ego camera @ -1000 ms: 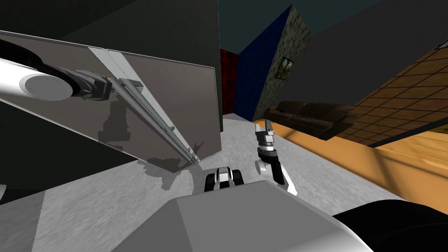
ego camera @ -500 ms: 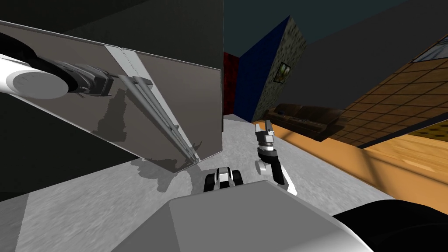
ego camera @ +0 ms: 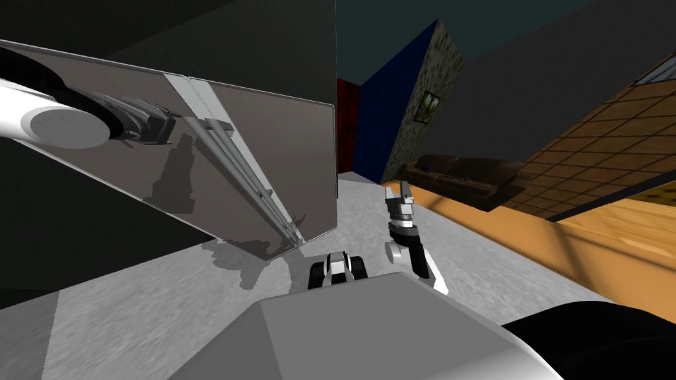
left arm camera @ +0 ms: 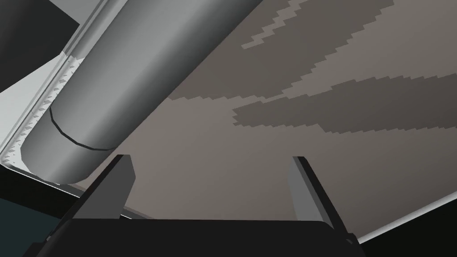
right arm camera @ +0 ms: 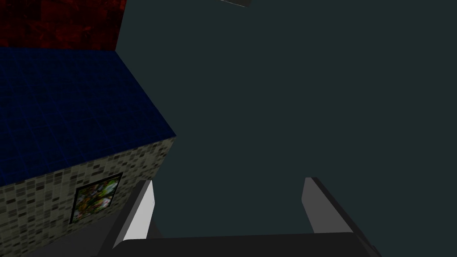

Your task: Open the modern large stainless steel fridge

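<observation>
The fridge [ego camera: 277, 145] has two flat grey-brown doors [left arm camera: 290, 147] that meet at a pale seam. Two long grey bar handles [ego camera: 244, 173] run side by side along that seam. My left gripper [ego camera: 177, 127] is at the handles' upper end, close to the door face. In the left wrist view it [left arm camera: 210, 157] stands open with nothing between its fingers. A round handle bar [left arm camera: 147, 67] passes just outside one finger [left arm camera: 117, 187]. My right gripper [ego camera: 401, 191] is held low in front of me, away from the fridge, and is open [right arm camera: 227, 180].
Dark panels flank the fridge above and to its left. Grey floor [ego camera: 165, 310] lies below the doors and turns to wood floor [ego camera: 594, 244] on the right. A brown sofa [ego camera: 462, 178] stands against the far wall.
My left gripper has opened and let go of the handle bar, staying next to its upper end. The head view has shifted slightly. The right arm has not moved.
</observation>
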